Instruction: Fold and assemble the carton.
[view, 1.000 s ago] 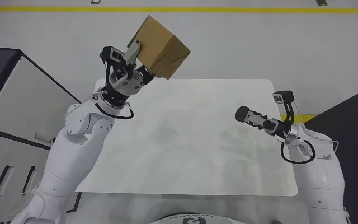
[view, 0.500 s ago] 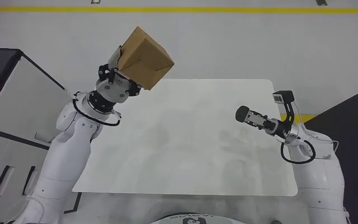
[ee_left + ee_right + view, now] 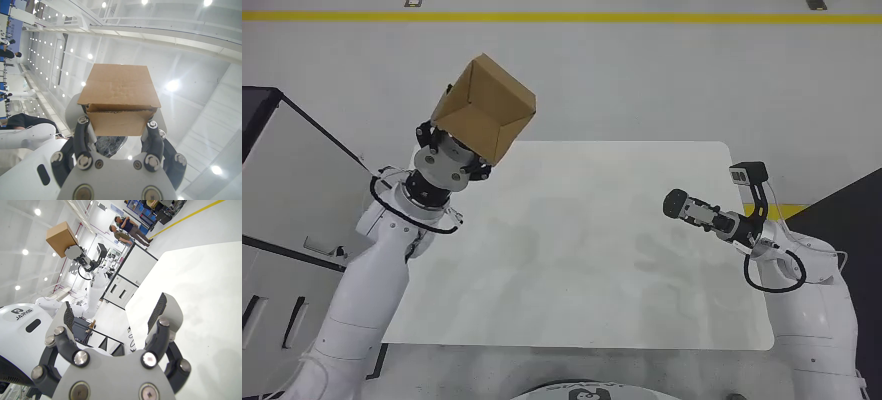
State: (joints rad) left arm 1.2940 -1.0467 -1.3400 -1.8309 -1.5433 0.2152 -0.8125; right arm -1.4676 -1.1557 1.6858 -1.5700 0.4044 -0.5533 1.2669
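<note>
A brown cardboard carton, folded into a box, is held up in the air beyond the far left corner of the white table. My left gripper is shut on the carton's lower end. In the left wrist view the carton sits between the two fingers, one side flap slightly agape. In the right wrist view the carton shows far off above the left arm. My right gripper is open and empty, hovering over the table's right side.
A dark-framed cabinet stands left of the table. A yellow floor line runs along the far side. The table's edge lies close under my right gripper.
My left arm has swung the carton to the left and turned it, so its open-looking end now faces the top camera. My right arm has not moved.
</note>
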